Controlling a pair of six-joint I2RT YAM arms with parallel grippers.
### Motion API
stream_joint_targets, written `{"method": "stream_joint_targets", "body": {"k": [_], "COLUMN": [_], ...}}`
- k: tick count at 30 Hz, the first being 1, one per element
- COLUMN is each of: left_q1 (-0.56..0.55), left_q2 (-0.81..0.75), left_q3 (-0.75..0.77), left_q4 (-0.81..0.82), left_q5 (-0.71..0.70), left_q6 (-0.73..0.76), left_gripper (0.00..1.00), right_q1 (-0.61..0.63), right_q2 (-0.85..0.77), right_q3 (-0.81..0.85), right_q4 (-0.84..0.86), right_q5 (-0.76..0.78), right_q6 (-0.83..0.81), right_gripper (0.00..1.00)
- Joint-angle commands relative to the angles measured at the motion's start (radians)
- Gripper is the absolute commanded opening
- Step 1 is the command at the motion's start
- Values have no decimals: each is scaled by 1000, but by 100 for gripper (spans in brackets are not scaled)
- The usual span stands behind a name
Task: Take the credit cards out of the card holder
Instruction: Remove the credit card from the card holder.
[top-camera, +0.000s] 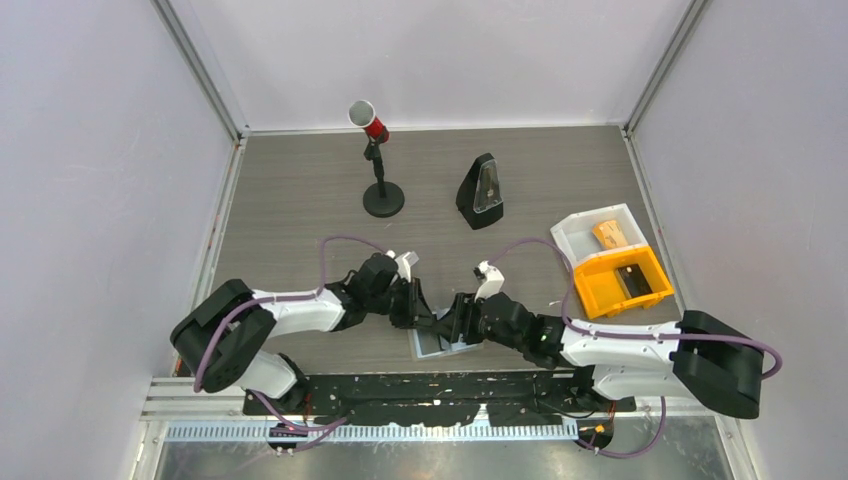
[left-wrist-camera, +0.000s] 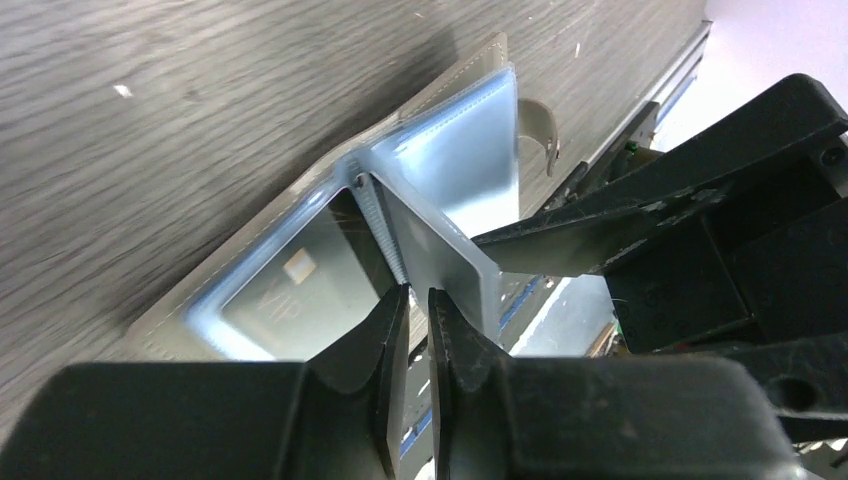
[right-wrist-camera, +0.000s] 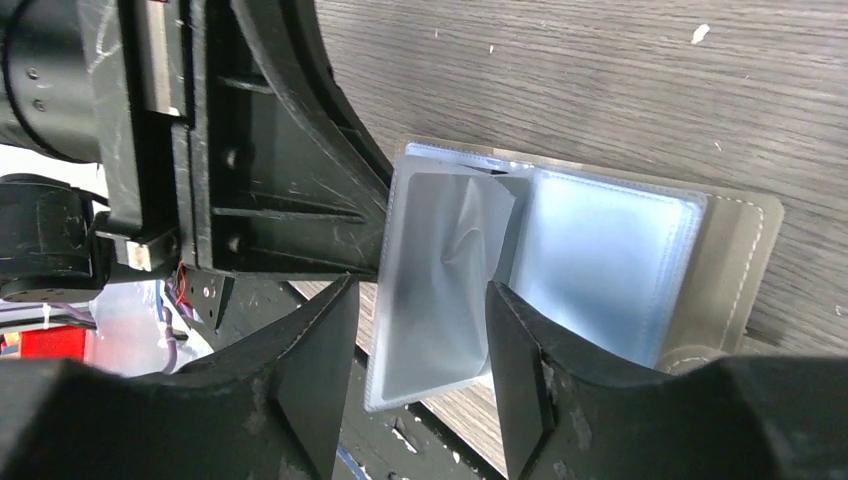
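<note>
The card holder (top-camera: 428, 346) lies open at the table's near edge, between both arms. One translucent leaf (right-wrist-camera: 440, 270) stands up from its spine. My left gripper (left-wrist-camera: 418, 292) has its jaws almost together, beside that leaf (left-wrist-camera: 440, 245) by the spine. My right gripper (right-wrist-camera: 420, 325) is open, with a finger on each side of the raised leaf; its finger (left-wrist-camera: 560, 245) reaches the leaf's far side. A grey card marked VIP (left-wrist-camera: 270, 295) sits inside the flat pocket. In the top view both grippers (top-camera: 428, 322) (top-camera: 456, 324) meet over the holder.
An orange-and-white tray box (top-camera: 583, 232) stands at the right, with a tan card (top-camera: 608, 234) in its white half and a black card (top-camera: 632, 280) in its orange half. A microphone stand (top-camera: 380, 170) and a black metronome (top-camera: 481, 192) stand at the back. The black rail (top-camera: 430, 400) runs just on the near side of the holder.
</note>
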Motion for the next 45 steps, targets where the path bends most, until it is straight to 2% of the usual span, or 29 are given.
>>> {"method": "stream_joint_targets", "body": {"k": [1,6,11,17,24,31,37,45], "left_q1": [-33,-62,-79,-99,-98,-93,-88,-84], "left_q2": [29,37,90,152,94,-85,-178,-125], "left_q3": [39,52,80,128,125,119,71,10], "left_q4": [133,142,163,181,131,-123,-203,-166], "left_q5": [56,59,66,78,36,-105,-182,-187], "left_q6": [-49,-61,-67,-71,-37,62,93,95], "left_gripper": [15,15,15,16,16,17,17,13], "right_q1": [-3,-5,-6,-6,-5,-5,-5,-6], "right_q2": [-71,-190,-311,-406,-418,-349,-208,-53], "right_q3": [14,52,108,140,156,152,158,171], "right_q4": [-44,-234,-463,-565,-553,-469,-370,-290], "right_q5": [33,89,172,192,135,77,19,18], "right_q6": [-5,-29,-44,-62,-101,-106,-104,-98], "right_gripper": [59,68,71,70,62,49,46,46]}}
